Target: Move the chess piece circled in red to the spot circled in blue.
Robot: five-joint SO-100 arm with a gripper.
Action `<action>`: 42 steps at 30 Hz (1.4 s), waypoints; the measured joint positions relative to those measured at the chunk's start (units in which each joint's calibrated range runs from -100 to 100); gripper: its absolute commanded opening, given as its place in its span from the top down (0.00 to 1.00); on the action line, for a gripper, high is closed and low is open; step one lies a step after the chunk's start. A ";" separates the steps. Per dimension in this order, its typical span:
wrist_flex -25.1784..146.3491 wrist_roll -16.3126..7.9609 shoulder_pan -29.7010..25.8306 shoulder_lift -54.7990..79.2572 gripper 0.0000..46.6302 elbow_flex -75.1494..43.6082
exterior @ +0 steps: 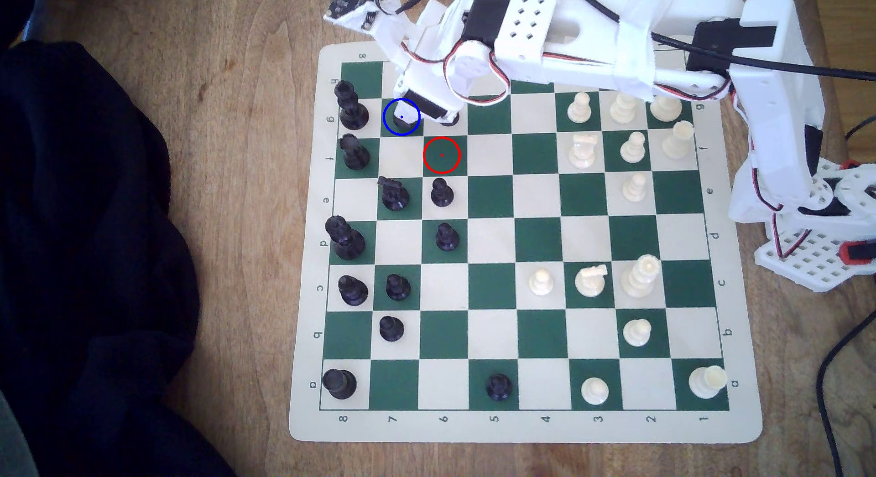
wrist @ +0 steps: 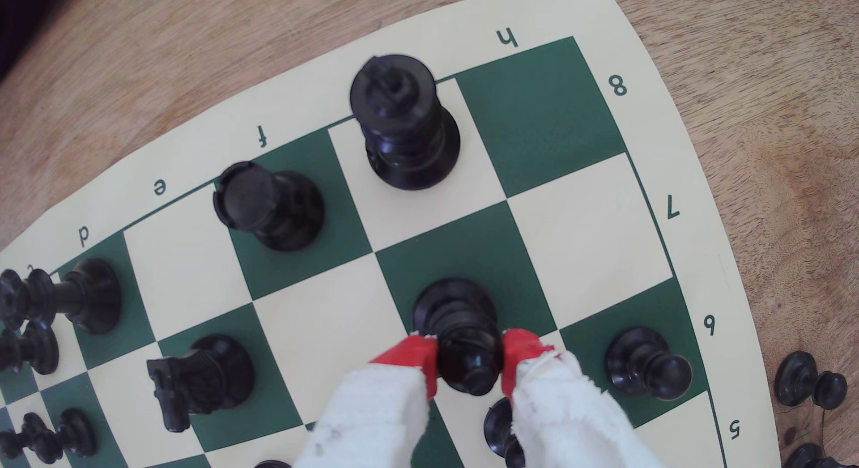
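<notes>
The chess piece, a slim black bishop with a flared base, stands with its base on the dark green square of the spot circled in blue [wrist: 465, 245]. My gripper [wrist: 469, 361] is shut on its head, a red-tipped finger [wrist: 413, 352] pressed to each side. In the exterior view the gripper [exterior: 408, 113] reaches down into the blue ring [exterior: 391, 122], and the arm covers most of the piece [exterior: 402, 125]. The red ring [exterior: 442, 155] marks a bare green square one step diagonally away.
Close around stand a black king [exterior: 351, 105], a black rook [exterior: 354, 151], a black knight [exterior: 393, 193] and black pawns [exterior: 442, 193], one [exterior: 449, 120] right beside the gripper. White pieces [exterior: 580, 108] fill the exterior view's right. Dark cloth [exterior: 85, 221] lies off the board's left.
</notes>
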 measured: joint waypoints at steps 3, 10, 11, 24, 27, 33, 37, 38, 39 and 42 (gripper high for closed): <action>-0.56 0.00 0.15 0.59 0.92 0.00; -0.88 0.00 0.81 1.01 0.92 -0.09; -1.04 0.00 0.81 1.01 0.92 -0.09; -2.39 -0.10 0.74 2.26 0.87 -0.45; -2.63 -0.15 0.59 2.60 0.78 -0.81; -2.71 -0.15 0.59 3.02 0.61 -0.81; -2.71 -0.73 0.59 3.02 0.54 -0.81; -2.71 -1.03 0.59 2.85 0.54 -0.81; -2.71 -1.12 0.59 2.76 0.54 -0.81; -2.47 -1.56 0.59 1.76 0.55 -0.81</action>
